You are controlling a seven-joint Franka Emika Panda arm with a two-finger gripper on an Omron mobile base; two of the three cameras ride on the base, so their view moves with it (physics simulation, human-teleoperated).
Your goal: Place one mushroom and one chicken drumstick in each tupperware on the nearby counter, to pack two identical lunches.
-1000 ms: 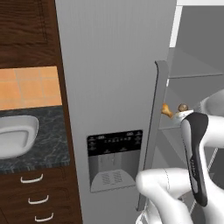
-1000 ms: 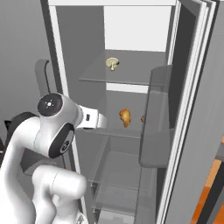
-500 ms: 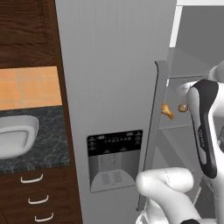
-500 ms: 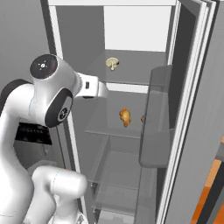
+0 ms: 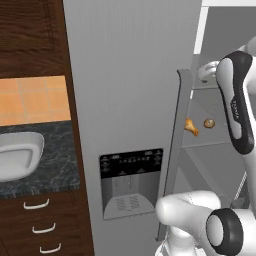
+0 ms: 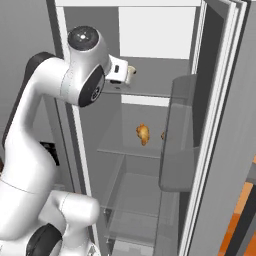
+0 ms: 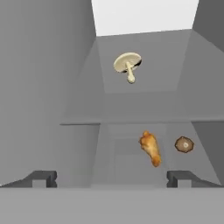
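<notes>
Reaching into the open fridge [image 6: 210, 125], with the tool [image 7: 111, 177] spread open and gripping nothing, its two dark fingertips [image 7: 41, 178] standing wide apart at the bottom of the hand view. Facing the mushroom [image 7: 127, 64] on the upper shelf [image 7: 144, 105], lying on its side toward the back edge, cap away from the tool and stem pointing back toward it, so lying roughly along the line of approach, straight ahead and slightly to the tool's right of centre. Sitting one shelf lower, near the middle of the lower shelf [image 6: 125, 150], the chicken drumstick [image 7: 149, 148], long axis likewise running toward the tool, with a second small brown item [image 7: 184, 144], probably the other mushroom, just beside it toward the shelf's right edge. Waiting at the left, on the tabletop [image 5: 45, 170], one pale tupperware [image 5: 17, 156] near its front edge, apparently still unfilled, well apart from the fridge. Judging the mushroom the likelier first pick.
</notes>
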